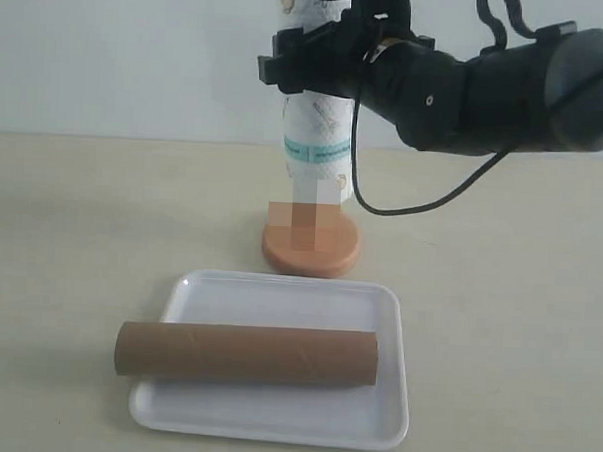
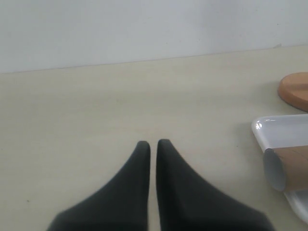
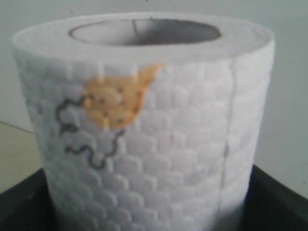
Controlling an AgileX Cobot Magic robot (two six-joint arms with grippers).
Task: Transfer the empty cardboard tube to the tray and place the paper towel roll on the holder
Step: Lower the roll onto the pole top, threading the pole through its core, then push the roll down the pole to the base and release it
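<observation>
Right claw (image 1: 323, 67): pinching the paper towel roll (image 1: 320, 147) high on its sides. In the right wrist view its dark jaws sit at either flank of the roll, with the hollow core open above them.

Why that grip: we judge that holding the sides keeps the roll upright and leaves the core free, so it can slide down over a pole.

Roll position: between the jaws and hanging below the right claw, clear of the tabletop (image 2: 96, 106).

Holder (image 1: 311, 248): its round disc base lies straight under the right claw and the roll. A blurred patch covers the gap between roll and base, so we cannot tell whether the pole has entered the core.

Left claw (image 2: 153, 144): fingers pressed almost together with only a thin slit between the tips, and nothing held. It hangs low over bare tabletop, which we read as parked out of the way.

Cardboard tube (image 1: 246, 354): lying on its side across the tray (image 1: 288, 301), off to one side of the left claw and well below and nearer the camera than the right claw. One end juts past the tray's rim.

Progress: we judge the tube step finished and the roll not yet seated.

Next need: a straight descent, keeping the core centred over the base.

Risk: a tilted roll could catch and tip the stand.
</observation>
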